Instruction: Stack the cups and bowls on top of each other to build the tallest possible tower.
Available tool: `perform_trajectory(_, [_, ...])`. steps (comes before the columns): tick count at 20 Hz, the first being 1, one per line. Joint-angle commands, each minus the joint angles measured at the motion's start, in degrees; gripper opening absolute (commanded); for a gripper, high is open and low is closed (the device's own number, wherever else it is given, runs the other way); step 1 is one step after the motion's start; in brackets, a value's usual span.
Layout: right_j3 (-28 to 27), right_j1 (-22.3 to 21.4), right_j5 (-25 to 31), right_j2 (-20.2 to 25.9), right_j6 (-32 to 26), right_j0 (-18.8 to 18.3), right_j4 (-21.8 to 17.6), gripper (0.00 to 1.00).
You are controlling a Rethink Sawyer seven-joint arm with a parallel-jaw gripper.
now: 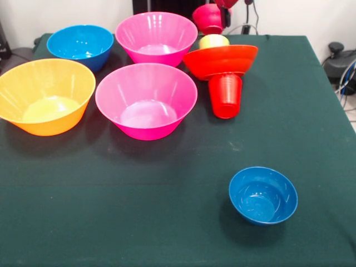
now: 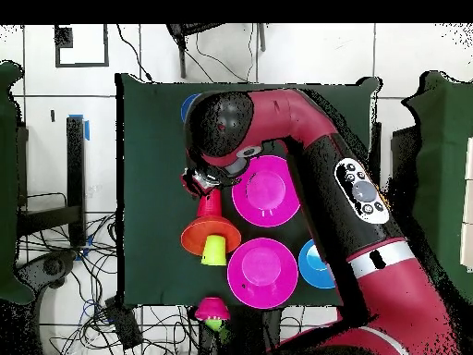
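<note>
The tower shows a red cup (image 1: 225, 95), a wide red-orange bowl (image 1: 221, 60) and a lime-green piece (image 1: 214, 40) joined in a line. In the overhead view, cup (image 2: 211, 205), bowl (image 2: 199, 238) and green piece (image 2: 214, 250) spread along the table, as if tipped. My gripper (image 2: 196, 180) shows at the top edge of the front view and, in the overhead view, at the cup's narrow end. Two big pink bowls (image 1: 146, 100) (image 1: 157, 38), a yellow-orange bowl (image 1: 47, 97), a mid-sized blue bowl (image 1: 80, 45) and a small blue bowl (image 1: 263, 194) stand apart.
A small red bowl (image 1: 208, 16) sits at the table's far edge by the pedestal, over a green piece (image 2: 215, 324). The arm (image 2: 314, 139) arches over the table and hides the yellow-orange bowl in the overhead view. Cables lie on the floor (image 2: 65, 268).
</note>
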Motion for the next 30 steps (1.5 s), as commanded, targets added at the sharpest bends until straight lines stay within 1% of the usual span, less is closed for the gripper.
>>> perform_trajectory(1, [-1.19,1.4,1.64,-0.29,-7.63,0.55,-1.61,1.0])
perform_trajectory(3, [-0.98,1.56,-1.1,-0.55,-7.57,0.38,-2.77,1.0])
perform_trajectory(7, [-0.79,3.0,-4.52,1.37,-11.97,-2.35,-2.42,1.0])
perform_trajectory(10, [-3.74,5.56,-5.78,1.81,-15.22,-2.71,-4.33,1.0])
perform_trajectory(12, [-6.68,7.28,-5.69,1.75,-16.37,-1.97,-5.75,1.0])
perform_trajectory(14, [-10.29,8.73,-5.11,1.29,-16.64,-0.49,-7.34,1.0])
perform_trajectory(17, [-14.59,10.53,-6.81,0.59,-15.53,1.29,-9.87,1.0])
perform_trajectory(20, [-16.43,11.65,-10.6,0.61,-13.04,1.76,-10.55,1.0])
perform_trajectory(22, [-15.36,11.66,-15.06,0.89,-10.61,1.4,-10.48,1.0])
perform_trajectory(26, [-6.97,9.93,-32.65,3.03,-2.58,-2.08,-8.55,1.0])
perform_trajectory(27, [-5.42,9.1,-35.79,3.03,-0.68,-2.53,-8.47,1.0])
perform_trajectory(29, [-3.4,7.91,-39.48,2.95,1.94,-3.3,-7.3,1.0])
perform_trajectory(30, [-2.56,7.96,-41.1,2.74,2.23,-3.66,-7.08,1.0])
